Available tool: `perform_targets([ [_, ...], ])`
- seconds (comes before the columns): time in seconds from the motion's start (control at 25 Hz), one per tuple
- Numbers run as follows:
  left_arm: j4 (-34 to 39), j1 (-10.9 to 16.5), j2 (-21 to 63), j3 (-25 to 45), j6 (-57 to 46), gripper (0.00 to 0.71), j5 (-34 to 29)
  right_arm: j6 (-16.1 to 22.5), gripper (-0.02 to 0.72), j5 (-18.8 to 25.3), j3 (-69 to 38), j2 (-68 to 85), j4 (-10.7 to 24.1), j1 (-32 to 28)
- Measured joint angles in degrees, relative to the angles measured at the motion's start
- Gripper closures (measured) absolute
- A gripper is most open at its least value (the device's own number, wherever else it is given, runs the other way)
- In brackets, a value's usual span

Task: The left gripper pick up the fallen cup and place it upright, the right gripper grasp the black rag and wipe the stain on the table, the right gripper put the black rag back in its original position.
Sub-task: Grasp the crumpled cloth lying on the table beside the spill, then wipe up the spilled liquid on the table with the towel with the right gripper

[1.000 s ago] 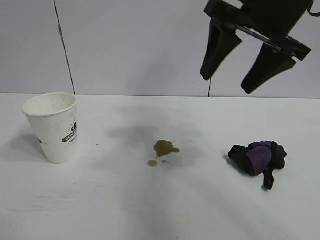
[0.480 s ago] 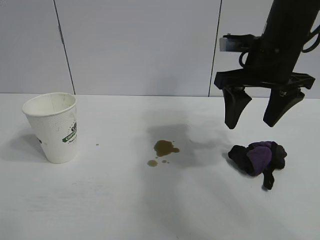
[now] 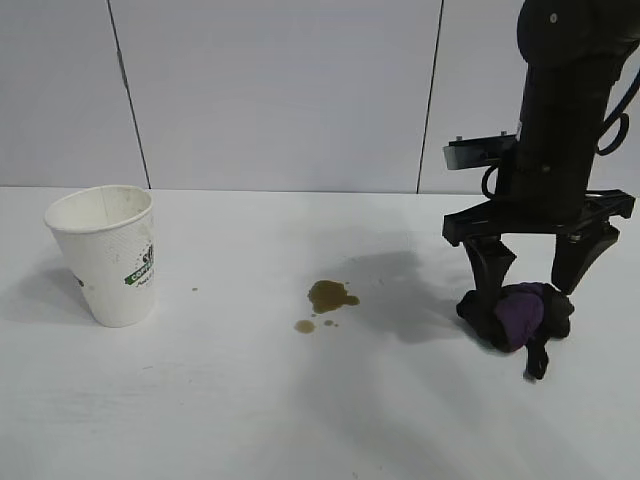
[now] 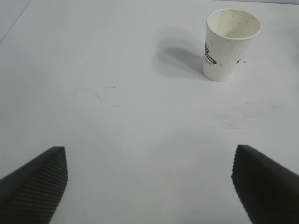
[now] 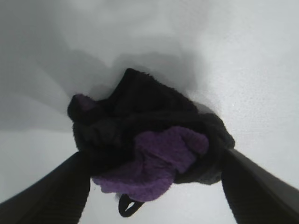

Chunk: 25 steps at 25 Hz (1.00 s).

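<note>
The white paper cup (image 3: 105, 253) stands upright at the left of the table (image 3: 250, 410); it also shows in the left wrist view (image 4: 231, 44). The brownish stain (image 3: 329, 297) lies mid-table. The black rag (image 3: 520, 315) with its purple patch lies at the right. My right gripper (image 3: 530, 290) is open and straddles the rag, one finger on each side, just above the table; in the right wrist view the rag (image 5: 149, 149) sits between the fingers (image 5: 56, 191). My left gripper (image 4: 149, 182) is open and empty over bare table, well away from the cup.
A grey panelled wall (image 3: 280, 90) runs behind the table. A tiny droplet (image 3: 194, 290) lies right of the cup. The gripper's shadow (image 3: 400, 290) falls between stain and rag.
My right gripper has come down from high above the table and now straddles the rag, still open. Cup, stain and rag have not moved.
</note>
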<state>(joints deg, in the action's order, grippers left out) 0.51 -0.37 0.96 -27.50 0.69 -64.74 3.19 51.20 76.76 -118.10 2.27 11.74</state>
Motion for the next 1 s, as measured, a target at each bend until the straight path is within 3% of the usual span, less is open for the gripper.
perform_targets([
  [0.08, 0.0, 0.0, 0.0, 0.0, 0.0, 0.023, 0.0, 0.0, 0.537, -0.05, -0.02, 0.33, -0.19, 0.0],
  [0.12, 0.04, 0.0, 0.0, 0.0, 0.0, 0.023, 0.0, 0.0, 0.57, -0.05, -0.02, 0.81, -0.19, 0.0],
  [0.28, 0.04, 0.0, 0.0, 0.0, 0.0, 0.023, 0.0, -0.07, 0.568, 0.01, 0.43, 4.65, -1.71, -0.06],
  [0.48, 0.04, 0.0, 0.0, 0.0, 0.0, 0.023, 0.0, -4.15, 0.568, 0.13, 3.79, 11.08, -11.28, 0.64],
  [0.6, 0.04, 0.0, 0.0, 0.0, 0.0, 0.023, 0.0, -5.65, 0.568, 0.01, 6.01, 13.22, -14.65, 4.38],
  [0.76, 0.04, 0.0, 0.0, 0.0, 0.0, 0.023, 0.0, -5.53, 0.568, -2.2, 7.08, 13.28, -15.72, 12.73],
  [1.0, 0.04, 0.0, 0.0, 0.0, 0.0, 0.023, 0.0, -1.67, 0.568, -9.63, 7.08, 10.67, -14.56, 21.2],
])
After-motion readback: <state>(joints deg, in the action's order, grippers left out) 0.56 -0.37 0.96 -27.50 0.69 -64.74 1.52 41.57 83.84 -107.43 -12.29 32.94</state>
